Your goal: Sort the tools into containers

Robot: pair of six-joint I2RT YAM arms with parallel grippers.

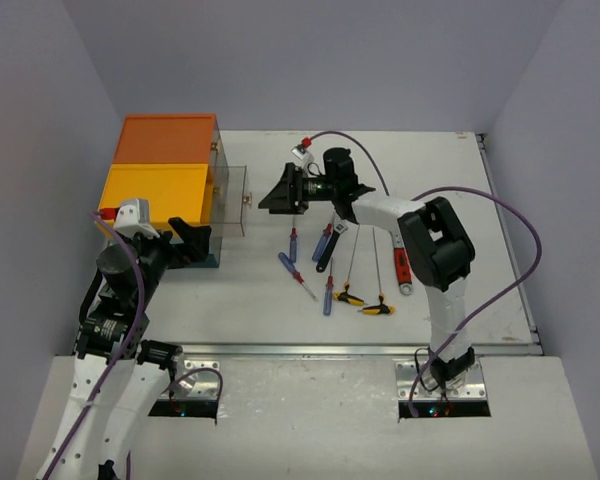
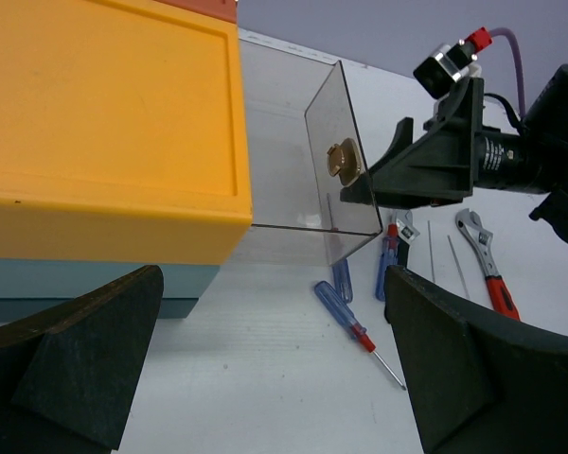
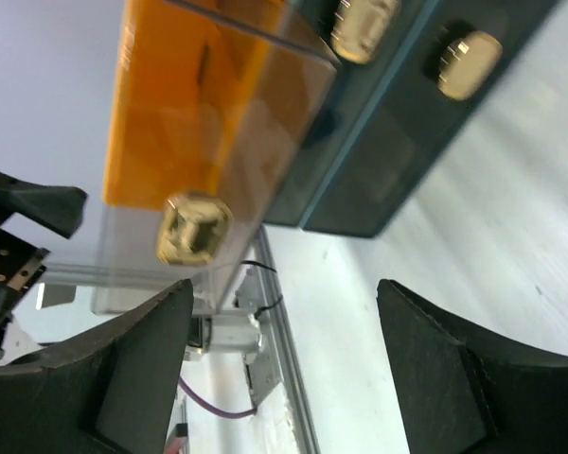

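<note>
The teal box unit (image 1: pixel 216 258) has an orange top (image 1: pixel 165 138) and a yellow top (image 1: pixel 155 195). A clear drawer (image 1: pixel 232 200) stands pulled out under the yellow top, with a brass latch (image 2: pixel 344 161) on its front; it also shows in the right wrist view (image 3: pixel 194 227). Tools lie right of it: blue-handled screwdrivers (image 1: pixel 296 272), a red-handled wrench (image 1: pixel 401 268) and yellow T-handle keys (image 1: pixel 365 303). My right gripper (image 1: pixel 270 198) is open, just right of the drawer front. My left gripper (image 1: pixel 195 240) is open beside the box's near right corner.
The table's right edge (image 1: pixel 510 240) and near edge rail (image 1: pixel 360 349) bound the white surface. The right arm's purple cable (image 1: pixel 500 200) loops over the right side. Closed drawers with brass latches (image 3: pixel 469 61) show in the right wrist view.
</note>
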